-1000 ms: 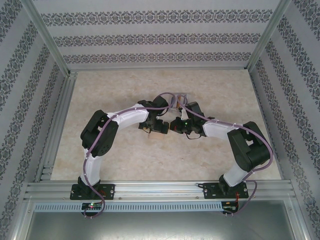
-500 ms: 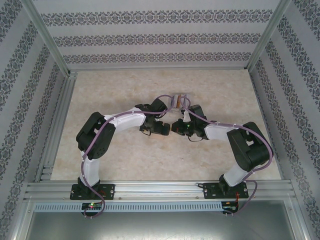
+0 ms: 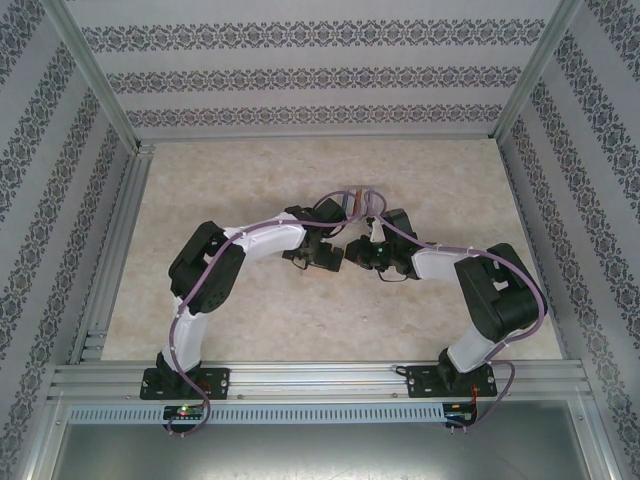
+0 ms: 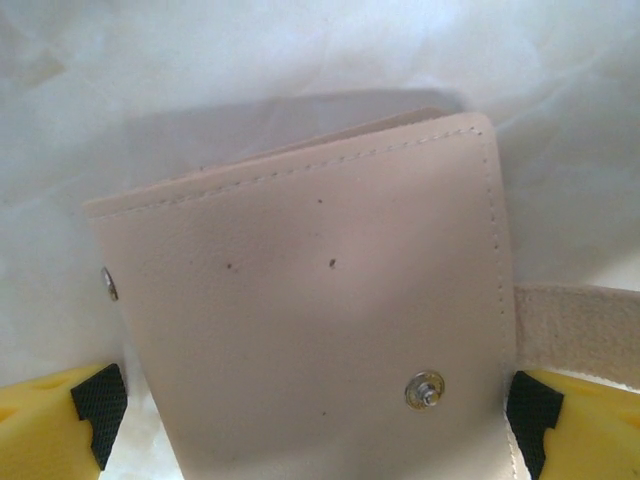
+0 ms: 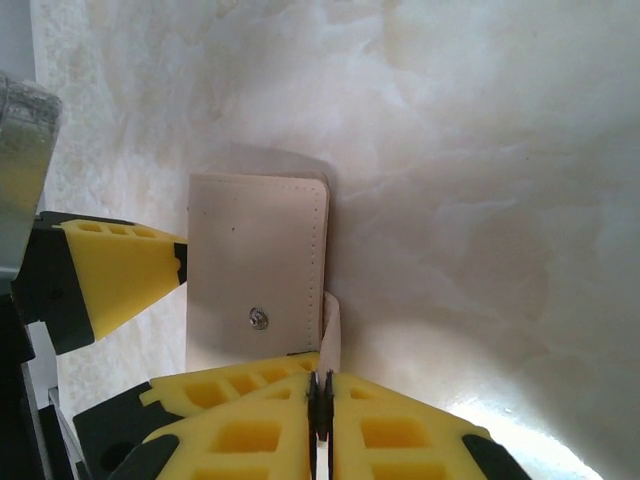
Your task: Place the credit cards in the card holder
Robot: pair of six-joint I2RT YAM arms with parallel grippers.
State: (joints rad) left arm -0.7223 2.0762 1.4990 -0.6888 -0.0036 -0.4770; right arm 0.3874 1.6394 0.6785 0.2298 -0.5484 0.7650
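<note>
Card holder [image 4: 300, 300]: closed, tan, flat on the marble worktop [image 5: 480, 200], snap stud [image 4: 425, 389] facing up.
Left fingers [image 4: 45, 425]: spread wide, 1 on each side of the card holder.
Right fingers [image 5: 250, 440]: pressed together, tips at the card holder's edge.
Strap tab [image 5: 331, 330]: sticks out beside the card holder, next to the right fingers.

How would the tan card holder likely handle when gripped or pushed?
The card holder looks like soft stitched leather, so probably bends under a squeeze. Its loose snap strap may flop or snag. Lying flat, it should slide, not tip.
</note>
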